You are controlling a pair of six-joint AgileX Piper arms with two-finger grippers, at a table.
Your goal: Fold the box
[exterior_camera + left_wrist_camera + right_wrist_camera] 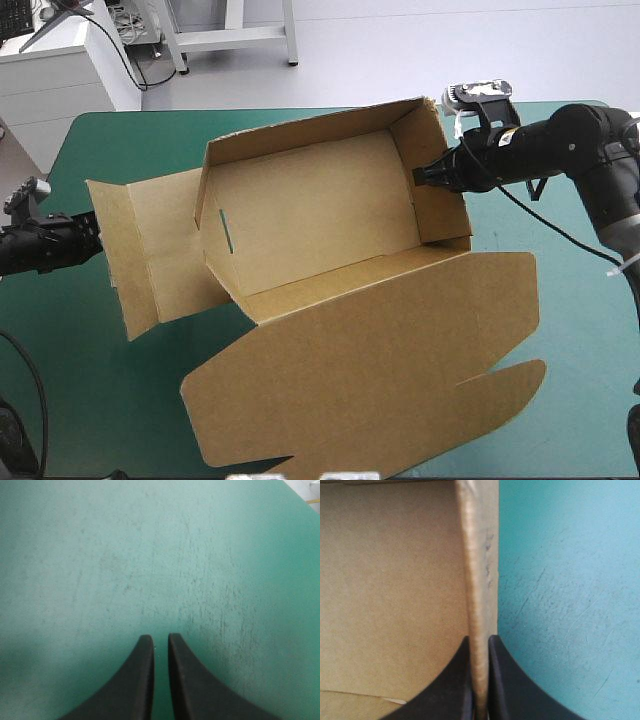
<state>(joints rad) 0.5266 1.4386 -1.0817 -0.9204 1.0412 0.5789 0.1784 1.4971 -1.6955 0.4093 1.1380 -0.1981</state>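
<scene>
Now, one left gripper [160,639], pressed almost together on nothing, hovers over the bare teal-green worktop [90,400]. One brown box [320,210] sits mid-worktop as an open tray, left flap [150,250] and near lid [380,370] flat, long axis left-right, opening upward. One right gripper [480,641] pinches its right end wall [479,580].

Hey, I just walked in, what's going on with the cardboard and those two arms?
Two robot arms are working on a brown box on the teal-green cover. The right gripper pinches the box's upright right wall. The left gripper is shut on nothing, over bare cover near the table's left edge. The left-end flaps lie spread out, and the lid lies flat toward the near edge.
</scene>
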